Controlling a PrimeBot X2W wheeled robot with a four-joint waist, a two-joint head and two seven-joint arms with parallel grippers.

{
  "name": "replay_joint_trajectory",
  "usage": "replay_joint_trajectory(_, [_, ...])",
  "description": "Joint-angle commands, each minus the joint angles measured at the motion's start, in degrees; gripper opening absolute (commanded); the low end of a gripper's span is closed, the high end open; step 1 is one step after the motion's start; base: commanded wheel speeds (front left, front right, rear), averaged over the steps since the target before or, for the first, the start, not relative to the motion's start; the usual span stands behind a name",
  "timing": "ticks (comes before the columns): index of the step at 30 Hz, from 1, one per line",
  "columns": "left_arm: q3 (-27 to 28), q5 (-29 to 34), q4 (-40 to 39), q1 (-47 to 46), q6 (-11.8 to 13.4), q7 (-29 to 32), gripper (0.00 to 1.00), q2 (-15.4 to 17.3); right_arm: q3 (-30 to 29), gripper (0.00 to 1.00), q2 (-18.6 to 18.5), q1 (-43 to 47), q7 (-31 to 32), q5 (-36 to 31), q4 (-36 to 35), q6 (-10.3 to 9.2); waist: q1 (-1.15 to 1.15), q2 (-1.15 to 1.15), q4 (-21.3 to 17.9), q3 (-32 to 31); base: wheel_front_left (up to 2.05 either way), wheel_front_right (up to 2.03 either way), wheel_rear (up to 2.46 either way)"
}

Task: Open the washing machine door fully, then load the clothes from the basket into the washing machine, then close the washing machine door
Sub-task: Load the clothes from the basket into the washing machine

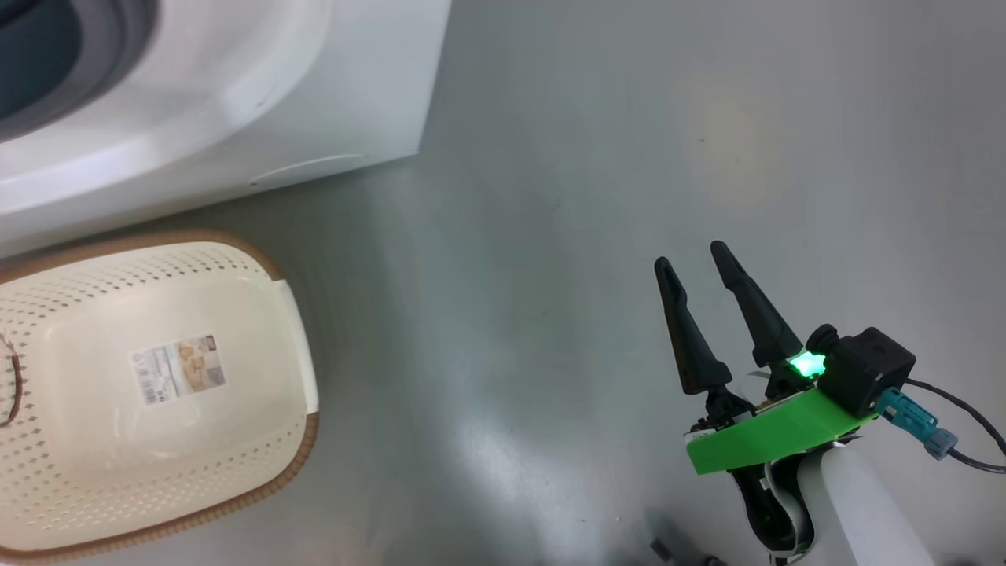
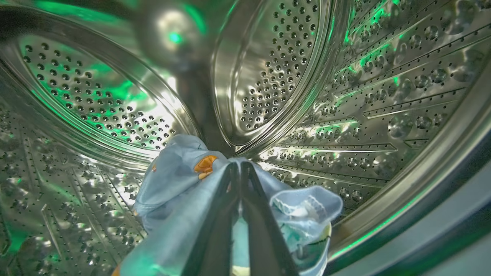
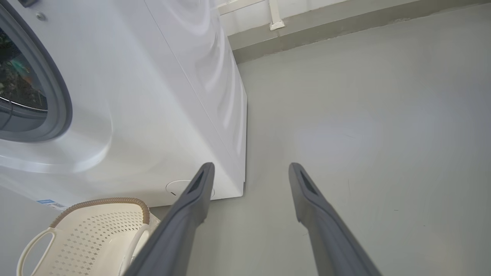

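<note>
Left gripper is holding the clothes inside the washing machine.
Its fingers are pinching fabric; releasing low and deep seems best. Right gripper is hanging spread.

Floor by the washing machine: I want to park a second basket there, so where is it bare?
Bare grey floor runs wide between the washing machine, the basket and the open right gripper, and beyond that gripper. Crowded: the narrow strip between basket and machine front.
</note>
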Motion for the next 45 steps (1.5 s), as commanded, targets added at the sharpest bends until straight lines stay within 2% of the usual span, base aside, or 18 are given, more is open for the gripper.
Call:
replay_joint_trajectory(1, [0.86, 0.47, -0.86, -1.58, -0.34, -0.48, 0.0, 3.32, 1.2, 1.0, 0.15, 1.31, -0.27, 0.28, -1.45, 0.16, 0.0, 0.0, -0.82, 0.81, 0.0, 0.0, 0.0])
replay_joint_trajectory(9, [-1.22, -0.02, 1.01, -6.6, -0.52, -0.91, 0.0, 5.85, 2.59, 1.0, 0.15, 1.88, -0.27, 1.65, -2.55, 0.16, 0.0, 0.0, -3.22, 4.08, 0.0, 0.0, 0.0])
replay_joint_trajectory(25, [-7.7, -3.88, 1.92, -18.49, -0.58, -2.04, 0.0, 14.06, 5.02, 1.0, 0.15, 2.58, -0.27, 3.6, -4.47, 0.16, 0.0, 0.0, -6.21, 8.9, 0.0, 0.0, 0.0])
replay_joint_trajectory(38, [-14.23, -10.54, 7.21, -21.23, -0.59, 9.07, 0.0, 17.9, 6.19, 1.0, 0.15, 3.34, -0.27, 4.26, -5.15, 0.16, 0.0, 0.0, -7.57, 11.04, 0.0, 0.0, 0.0])
replay_joint_trajectory(45, [-15.09, -10.77, 8.45, -21.71, -0.59, 7.06, 0.0, 18.55, 6.02, 1.0, 0.15, 3.3, -0.27, 4.6, -5.17, 0.16, 0.0, 0.0, -7.69, 11.27, 0.0, 0.0, 0.0])
